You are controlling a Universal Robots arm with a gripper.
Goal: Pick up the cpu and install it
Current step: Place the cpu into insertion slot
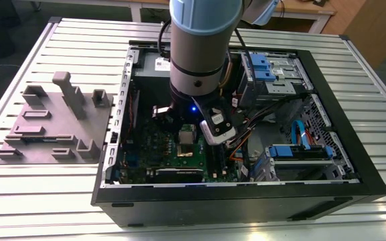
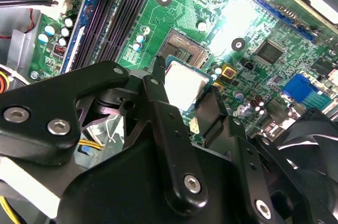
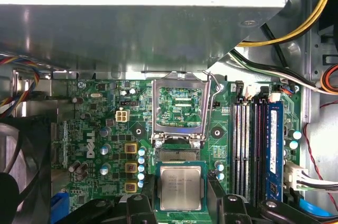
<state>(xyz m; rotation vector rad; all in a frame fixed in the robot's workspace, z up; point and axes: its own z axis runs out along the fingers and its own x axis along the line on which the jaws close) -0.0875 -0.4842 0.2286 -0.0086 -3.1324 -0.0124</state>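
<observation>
Holding the cpu (image 3: 180, 186) flat between its two black fingers (image 2: 158, 105), the end effector (image 2: 186, 83) hangs low inside the open computer case (image 1: 344, 187), which lies on the slatted surface (image 1: 45, 211). In both wrist views the chip sits level above the green board, shiny top up, gripped by two opposite edges. It is just beside the bare socket (image 3: 177, 154) and not yet over it. On the socket's far side the hinged metal frame (image 3: 179, 109) is flipped open, with its wire lever (image 3: 215, 102) swung up too, so the way in looks clear. To my eye the step in hand is bringing the chip over the socket. Doing it well means holding it level, squaring its edges to the socket's, and coming down straight rather than sliding across the contacts. It also means staying off the open frame and the memory slots (image 3: 247, 150) alongside
</observation>
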